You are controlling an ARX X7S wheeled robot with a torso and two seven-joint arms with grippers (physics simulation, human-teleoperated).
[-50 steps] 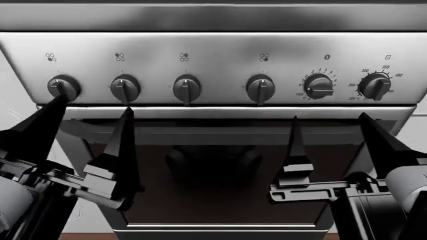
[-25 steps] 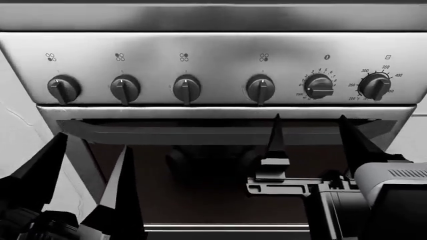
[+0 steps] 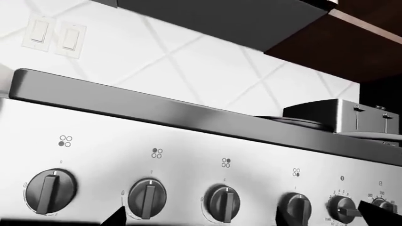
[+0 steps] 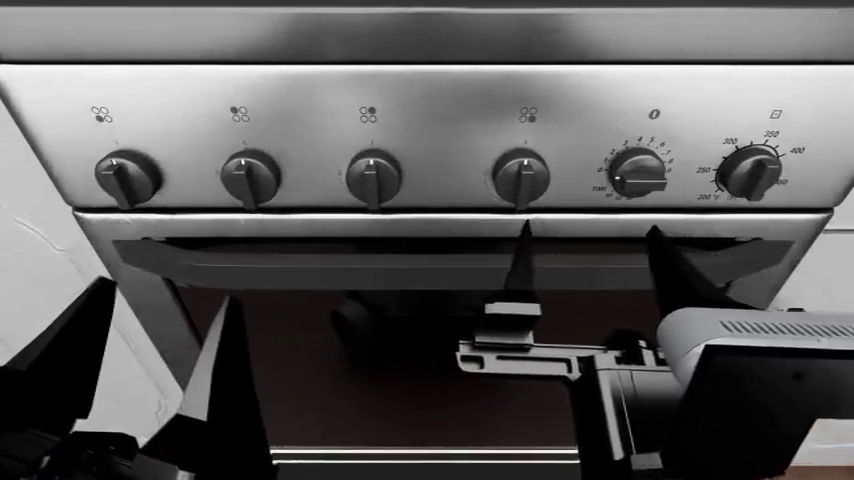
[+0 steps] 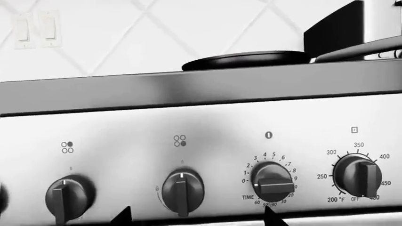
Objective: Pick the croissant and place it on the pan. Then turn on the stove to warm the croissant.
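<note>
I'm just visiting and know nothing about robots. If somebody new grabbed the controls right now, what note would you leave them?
Left tool: open, empty, low, well below the knobs.
Right tool: open, empty, tips just under the knob panel, one beneath the fourth knob.
Pan sits on top of the stove. The croissant is not visible, so its placement is unconfirmed.
All four burner knobs point straight up; none looks turned.
To do: check the croissant, then turn the knob for the pan's burner.

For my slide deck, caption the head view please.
Both open grippers, left and right, hang below the stove knob row, touching nothing.
</note>
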